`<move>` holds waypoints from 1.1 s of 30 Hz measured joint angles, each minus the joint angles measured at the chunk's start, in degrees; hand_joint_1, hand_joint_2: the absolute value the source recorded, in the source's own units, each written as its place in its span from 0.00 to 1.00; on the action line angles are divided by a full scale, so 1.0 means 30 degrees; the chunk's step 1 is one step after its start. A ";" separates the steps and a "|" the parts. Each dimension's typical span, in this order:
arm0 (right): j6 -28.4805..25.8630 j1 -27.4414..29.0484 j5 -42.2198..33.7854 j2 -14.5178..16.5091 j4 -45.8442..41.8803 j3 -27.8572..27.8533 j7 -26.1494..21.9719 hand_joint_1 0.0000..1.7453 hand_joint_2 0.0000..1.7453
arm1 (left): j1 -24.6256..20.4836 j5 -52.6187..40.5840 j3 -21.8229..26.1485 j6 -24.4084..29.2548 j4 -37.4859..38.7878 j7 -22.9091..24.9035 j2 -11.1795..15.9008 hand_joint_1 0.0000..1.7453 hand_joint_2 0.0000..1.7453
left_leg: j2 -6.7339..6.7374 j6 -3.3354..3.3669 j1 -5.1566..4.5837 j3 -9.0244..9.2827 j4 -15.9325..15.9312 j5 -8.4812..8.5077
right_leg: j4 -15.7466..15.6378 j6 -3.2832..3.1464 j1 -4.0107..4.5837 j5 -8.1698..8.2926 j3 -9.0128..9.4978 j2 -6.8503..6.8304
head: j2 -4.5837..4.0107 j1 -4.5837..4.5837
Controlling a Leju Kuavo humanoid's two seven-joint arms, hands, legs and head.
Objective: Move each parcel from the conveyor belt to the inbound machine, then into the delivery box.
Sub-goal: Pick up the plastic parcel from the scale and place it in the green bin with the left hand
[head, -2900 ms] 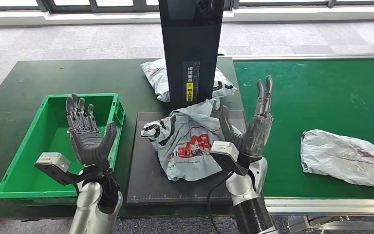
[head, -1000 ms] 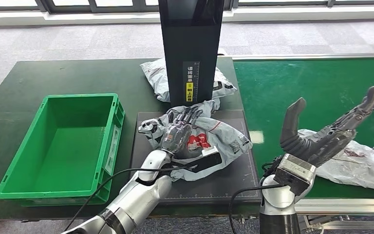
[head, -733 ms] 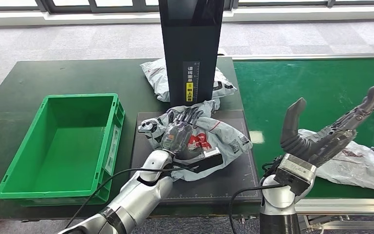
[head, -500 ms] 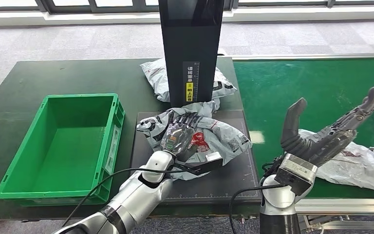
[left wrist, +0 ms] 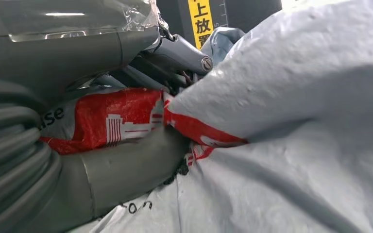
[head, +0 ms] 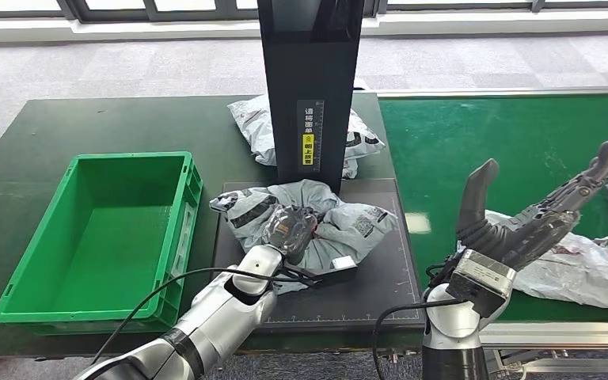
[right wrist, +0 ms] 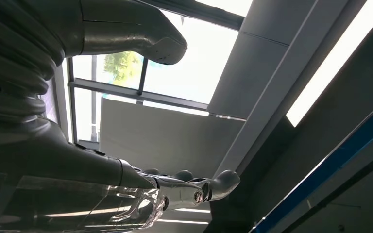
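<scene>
Two hands are showing. The left hand's (head: 288, 229) fingers (left wrist: 126, 165) are curling into a crumpled grey parcel (head: 340, 226), bunching its red-printed film between thumb and fingers, as the left wrist view shows close up. That parcel is lying on the black plate (head: 380, 285) of the inbound machine (head: 310, 79), just in front of its upright column. The left arm is reaching forward and inward from below. The right hand (head: 534, 218) is hanging palm-up above the green belt (head: 475, 134), fingers spread apart and holding nothing. Beneath it another parcel (head: 578, 273) is lying on the belt. One more parcel (head: 257, 127) is lying behind the column. The green box (head: 24, 269) is sitting on the tabletop (head: 87, 123) to the left.
</scene>
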 joint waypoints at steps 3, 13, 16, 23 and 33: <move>0.0000 0.0002 0.0037 0.0000 0.0000 0.0000 0.0000 0.00 1.00 | 0.0001 -0.0365 0.0000 0.0529 0.0004 0.0248 0.0036 1.00 1.00 | 0.0000 0.0000 0.0000 0.0000 0.0000 0.0000 | 0.0001 0.0000 0.0000 0.0000 -0.0002 0.0000 | 0.0000 0.0000; 0.0000 0.0318 0.0319 -0.0060 -0.0113 -0.0328 0.0000 0.00 1.00 | 0.0273 -0.0838 -0.0849 0.6886 -0.5741 0.5770 0.2576 1.00 1.00 | 0.0013 -0.0010 0.0006 -0.0008 -0.0002 0.0006 | 0.0017 -0.0006 0.0025 -0.0001 -0.0027 0.0021 | 0.0000 -0.0002; 0.0000 0.0378 0.0324 -0.0073 -0.0175 -0.0391 0.0000 0.00 1.00 | 0.0307 -0.0839 -0.1178 0.6943 -0.8101 0.6472 0.3679 1.00 1.00 | -0.0002 -0.0015 0.0017 -0.0011 -0.0002 0.0009 | 0.0019 -0.0015 0.0033 -0.0007 -0.0021 0.0011 | 0.0000 0.0000; 0.0000 0.0400 0.0342 -0.0073 -0.0187 -0.0475 0.0000 0.00 1.00 | -0.0071 -0.0847 -0.2357 0.6948 -1.3282 0.9926 0.6745 1.00 1.00 | 0.0034 -0.0020 0.0029 -0.0017 -0.0002 0.0012 | 0.0024 -0.0021 0.0032 -0.0003 -0.0041 0.0048 | 0.0000 -0.0002; 0.0000 0.0417 0.0342 -0.0073 -0.0182 -0.0488 0.0000 0.00 1.00 | -0.0282 -0.0847 -0.2359 0.6974 -1.7611 0.9660 0.9433 1.00 1.00 | 0.0029 -0.0021 0.0030 -0.0017 -0.0002 0.0013 | 0.0024 -0.0021 0.0031 -0.0004 -0.0031 0.0047 | 0.0000 0.0002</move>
